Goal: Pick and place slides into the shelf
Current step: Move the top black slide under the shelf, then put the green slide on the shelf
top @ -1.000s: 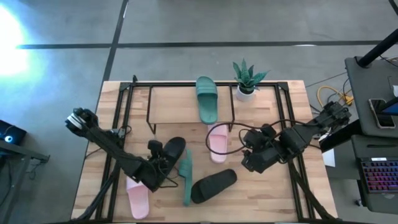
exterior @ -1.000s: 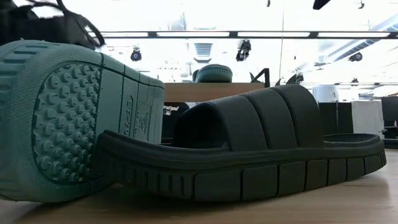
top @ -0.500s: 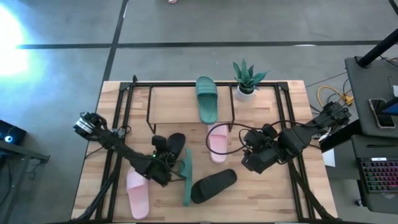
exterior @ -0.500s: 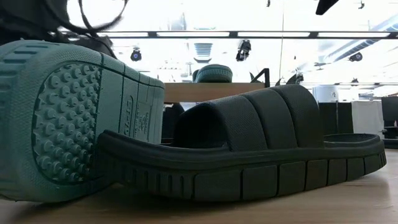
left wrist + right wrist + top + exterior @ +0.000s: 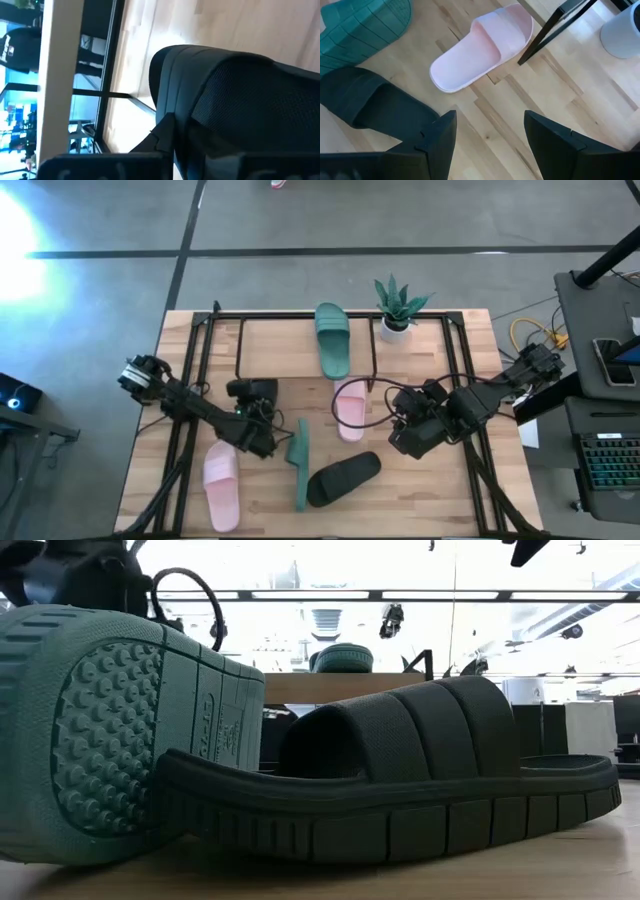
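Note:
My left gripper (image 5: 252, 412) is shut on a black slide (image 5: 251, 389), which fills the left wrist view (image 5: 240, 105), near the shelf's left legs. The shelf (image 5: 240, 355) of black rods stands at the table's far middle, and a green slide (image 5: 332, 340) lies on its top. My right gripper (image 5: 489, 135) stands open above the table, right of centre. A pink slide (image 5: 480, 47) lies just beyond its fingers. A second black slide (image 5: 343, 477) lies sole down near the front, against a green slide (image 5: 298, 462) that stands on its edge. My left gripper has the black slide at the rim of its wide strap (image 5: 167, 107). The fingers run toward the table's far side. The gripper's own body and the slide hide the contact, so the kind of hold does not show. The slide looks raised and tipped, and I cannot tell whether any part rests on the table.
A second pink slide (image 5: 222, 480) lies at the near left beside the left arm. A potted plant (image 5: 397, 305) stands at the shelf's far right corner. In the low view the green sole (image 5: 110, 730) and the black slide (image 5: 400, 780) block the view across the table.
My left gripper has shut and taken hold of the black slide. It has drawn back toward the table's far side, and it has stayed at about the same height. The slide has left its place beside the green one and now sits tipped, closer to the shelf's left legs.

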{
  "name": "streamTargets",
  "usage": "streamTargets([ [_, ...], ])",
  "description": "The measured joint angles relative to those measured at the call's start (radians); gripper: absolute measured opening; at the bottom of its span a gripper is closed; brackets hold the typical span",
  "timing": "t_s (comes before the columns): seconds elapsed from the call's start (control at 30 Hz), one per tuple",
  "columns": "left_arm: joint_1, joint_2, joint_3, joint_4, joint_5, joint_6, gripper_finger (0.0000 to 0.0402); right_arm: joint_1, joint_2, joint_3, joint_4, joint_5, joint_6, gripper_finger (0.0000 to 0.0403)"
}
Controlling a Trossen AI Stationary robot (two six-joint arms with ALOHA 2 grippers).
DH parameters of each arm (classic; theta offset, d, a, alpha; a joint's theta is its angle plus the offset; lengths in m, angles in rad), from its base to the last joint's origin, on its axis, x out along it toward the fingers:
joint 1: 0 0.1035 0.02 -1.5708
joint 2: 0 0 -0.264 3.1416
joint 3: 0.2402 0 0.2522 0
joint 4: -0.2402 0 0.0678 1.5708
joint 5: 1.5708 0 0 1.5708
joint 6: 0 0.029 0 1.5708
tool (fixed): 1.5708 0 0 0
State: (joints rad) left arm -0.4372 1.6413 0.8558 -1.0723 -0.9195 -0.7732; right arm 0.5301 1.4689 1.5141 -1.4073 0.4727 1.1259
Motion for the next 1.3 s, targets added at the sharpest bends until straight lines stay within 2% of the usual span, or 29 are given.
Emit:
streamTargets([
  [0.27, 0.058, 0.035, 0.001, 0.014, 0.021, -0.01, 0.0009, 0.0, 0.0, -0.033, 0.0, 0.0, 0.016, 0.0224],
  [0.43, 0.058, 0.038, 0.002, 0.012, 0.038, -0.007, 0.0049, 0.003, 0.0, -0.047, 0.001, -0.008, 0.052, 0.0224],
  [0.63, 0.053, 0.014, 0.01, 0.021, 0.13, 0.038, 0.0097, 0.013, 0.0, -0.047, 0.004, -0.009, 0.052, 0.0224],
  [0.73, 0.046, -0.004, 0.042, 0.016, 0.176, 0.095, 0.0112, 0.013, 0.0, -0.047, 0.004, -0.009, 0.052, 0.0224],
  [0.93, 0.032, -0.084, 0.147, 0.015, 0.202, 0.099, 0.0118, 0.013, 0.0, -0.047, 0.007, -0.009, 0.052, 0.0224],
  [1.1, -0.009, -0.194, 0.18, -0.009, 0.368, 0.109, 0.0118, 0.018, -0.001, -0.047, 0.011, -0.012, 0.052, 0.0224],
  [1.2, -0.093, -0.284, 0.179, 0.0, 0.429, 0.103, 0.0118, 0.019, -0.001, -0.047, 0.015, -0.012, 0.052, 0.0224],
  [1.3, -0.176, -0.369, 0.168, 0.022, 0.542, 0.023, 0.0118, 0.019, -0.001, -0.047, 0.027, -0.008, 0.044, 0.0224],
])
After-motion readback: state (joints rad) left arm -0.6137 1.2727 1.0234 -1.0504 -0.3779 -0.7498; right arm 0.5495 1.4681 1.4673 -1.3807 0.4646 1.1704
